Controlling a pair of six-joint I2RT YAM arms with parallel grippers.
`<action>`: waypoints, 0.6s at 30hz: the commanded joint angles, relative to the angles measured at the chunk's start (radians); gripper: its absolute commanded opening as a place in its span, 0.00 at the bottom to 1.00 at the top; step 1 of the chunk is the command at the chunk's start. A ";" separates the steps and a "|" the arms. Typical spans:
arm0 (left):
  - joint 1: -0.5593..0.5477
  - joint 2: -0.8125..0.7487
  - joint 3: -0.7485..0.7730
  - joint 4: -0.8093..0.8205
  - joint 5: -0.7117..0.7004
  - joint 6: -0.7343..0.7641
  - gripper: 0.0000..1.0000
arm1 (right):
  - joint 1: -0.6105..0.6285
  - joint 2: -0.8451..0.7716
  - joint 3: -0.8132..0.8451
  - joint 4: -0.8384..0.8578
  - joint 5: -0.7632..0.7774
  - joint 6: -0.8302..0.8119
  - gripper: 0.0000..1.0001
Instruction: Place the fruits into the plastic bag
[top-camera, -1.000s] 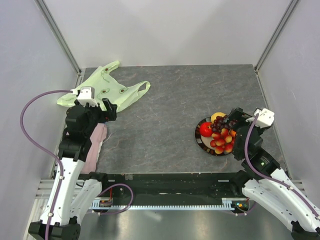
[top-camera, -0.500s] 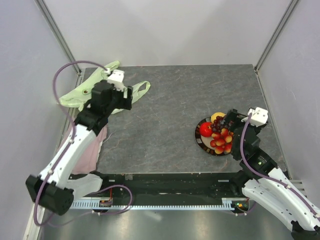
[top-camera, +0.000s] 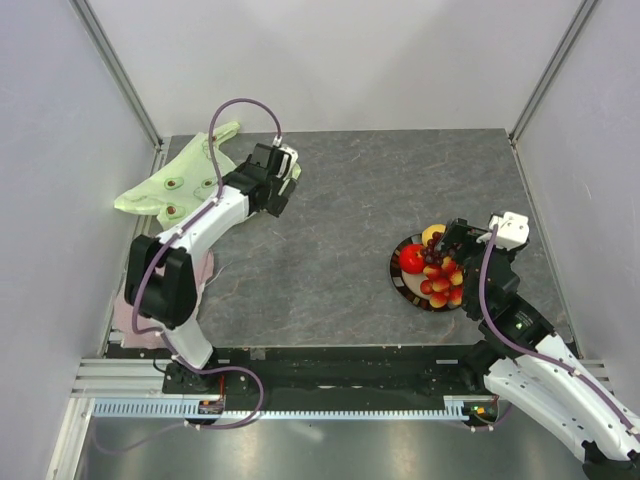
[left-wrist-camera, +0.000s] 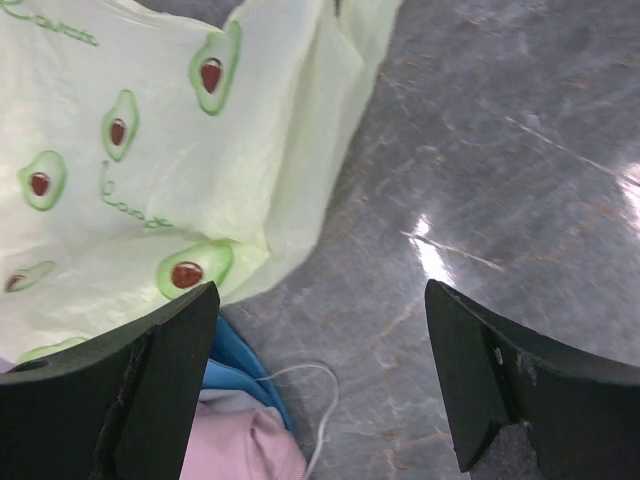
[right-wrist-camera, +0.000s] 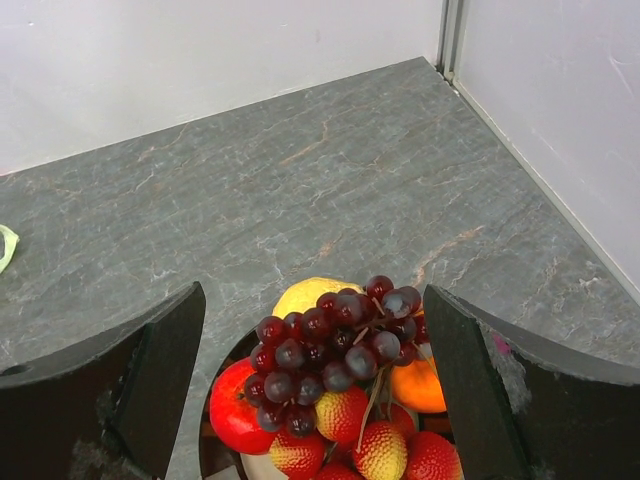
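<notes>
The pale yellow-green plastic bag (top-camera: 180, 182) with avocado prints lies flat at the back left; it fills the upper left of the left wrist view (left-wrist-camera: 150, 150). My left gripper (top-camera: 281, 184) is open and empty, over the table just right of the bag (left-wrist-camera: 320, 380). The fruits are piled on a dark-rimmed plate (top-camera: 398, 285) at the right: red apple (right-wrist-camera: 235, 410), lemon (right-wrist-camera: 300, 295), orange (right-wrist-camera: 420, 385), grape bunch (right-wrist-camera: 335, 350) and small red-yellow fruits (right-wrist-camera: 385, 450). My right gripper (top-camera: 452, 240) is open above the pile, one jaw on each side, holding nothing.
A pink cloth (top-camera: 135, 310) lies at the left edge near the left arm's base; it shows with a blue piece (left-wrist-camera: 235, 375) and a thin white cord (left-wrist-camera: 325, 400) in the left wrist view. White walls and metal posts enclose the grey table (top-camera: 350, 200).
My left arm has swung from beside the pink cloth toward the back and right, past the bag to its right handle. My right gripper has shifted slightly left over the plate.
</notes>
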 joint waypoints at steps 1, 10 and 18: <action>0.009 0.129 0.102 0.018 -0.149 0.092 0.91 | 0.006 0.000 0.006 0.026 -0.025 -0.012 0.98; 0.055 0.234 0.151 0.093 -0.137 0.128 0.91 | 0.003 0.011 0.012 0.025 -0.029 -0.011 0.98; 0.097 0.284 0.164 0.112 -0.059 0.126 0.91 | 0.005 0.054 0.023 0.020 -0.048 -0.012 0.98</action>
